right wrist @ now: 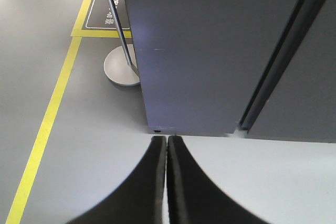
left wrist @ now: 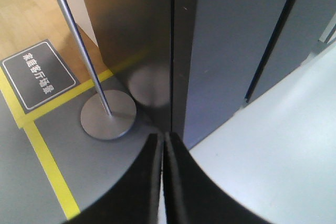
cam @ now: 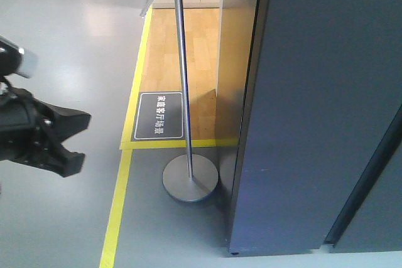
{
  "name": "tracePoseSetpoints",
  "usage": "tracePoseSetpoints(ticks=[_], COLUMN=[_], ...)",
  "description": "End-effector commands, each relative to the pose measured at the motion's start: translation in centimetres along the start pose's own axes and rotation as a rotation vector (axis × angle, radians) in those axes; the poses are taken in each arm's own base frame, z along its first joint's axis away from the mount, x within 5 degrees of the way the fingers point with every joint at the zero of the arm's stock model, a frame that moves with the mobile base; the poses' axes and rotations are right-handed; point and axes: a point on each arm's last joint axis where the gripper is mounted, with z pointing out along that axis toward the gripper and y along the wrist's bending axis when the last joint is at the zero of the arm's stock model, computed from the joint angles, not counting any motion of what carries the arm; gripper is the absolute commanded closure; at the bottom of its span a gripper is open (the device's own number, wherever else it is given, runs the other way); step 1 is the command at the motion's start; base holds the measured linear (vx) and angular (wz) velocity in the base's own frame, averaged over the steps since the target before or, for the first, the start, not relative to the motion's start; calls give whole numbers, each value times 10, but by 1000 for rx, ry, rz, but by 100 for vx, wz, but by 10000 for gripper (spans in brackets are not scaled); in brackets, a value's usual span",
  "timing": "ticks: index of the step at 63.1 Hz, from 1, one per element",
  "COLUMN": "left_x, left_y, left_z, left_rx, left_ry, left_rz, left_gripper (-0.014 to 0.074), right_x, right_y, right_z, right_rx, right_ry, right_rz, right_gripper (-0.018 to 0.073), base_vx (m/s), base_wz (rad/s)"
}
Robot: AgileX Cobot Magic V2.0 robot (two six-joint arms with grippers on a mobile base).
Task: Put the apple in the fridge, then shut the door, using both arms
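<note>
fridge: tall dark grey body [cam: 314,111] fills the right of the front view, standing on the grey floor [cam: 63,61]; outer faces only, no white lining or shelves showing
door: dark grey panel [right wrist: 310,77] right of a long dark seam; looks shut from here, cannot tell for sure
apple: not visible in any view; neither claw carries it
left claw: [left wrist: 163,145] fingers pressed together, nothing between them; in the front view it sits at the left edge [cam: 59,139], well apart from the fridge
right claw: [right wrist: 167,148] fingers also pressed together, empty; not seen in the front view
key relation: fridge lies ahead and to the right of both claws; the door seam's long axis runs vertical, top to bottom of the cabinet; right claw points at the near bottom edge of the fridge front, so judged nearer to the door; left claw faces the fridge's left corner edge
step judged: apple already put away, door shut; task looks finished
other: sign stand [cam: 188,180] with metal pole just left of the fridge; yellow floor tape [cam: 116,211]; dark floor sign [cam: 160,115] just left of the stand
</note>
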Motion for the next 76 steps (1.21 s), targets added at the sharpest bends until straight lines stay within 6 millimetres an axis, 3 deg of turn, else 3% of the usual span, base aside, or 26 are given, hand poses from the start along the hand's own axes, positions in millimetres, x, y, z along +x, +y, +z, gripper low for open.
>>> tracePoseSetpoints(ticks=[1,15,35,50,76], left_x=[-14,15,102,153,205], left_y=[4,18,7,-2,7], left_z=[-27,-69,-102,-98,-68], left_rx=[-50,-201,-417,-491,-564], left_ry=[-138,-244,-451,-548,-646], left_rz=[-16,-77,-106,-94,-148], left_gripper=[603,603,603,603,603], right_x=[-11,-11,-11,-11,-11], right_y=[0,0,0,0,1], right_z=[-4,-4,-4,-4,-3], right_rx=[0,-5,-5,-5,-10], right_ry=[-71,-70,-70,-70,-66], right_rz=[-11,-6,-6,-6,-3], right_gripper=[563,563,563,563,563], base_vx=[0,0,0,0,0], base_wz=[0,0,0,0,0])
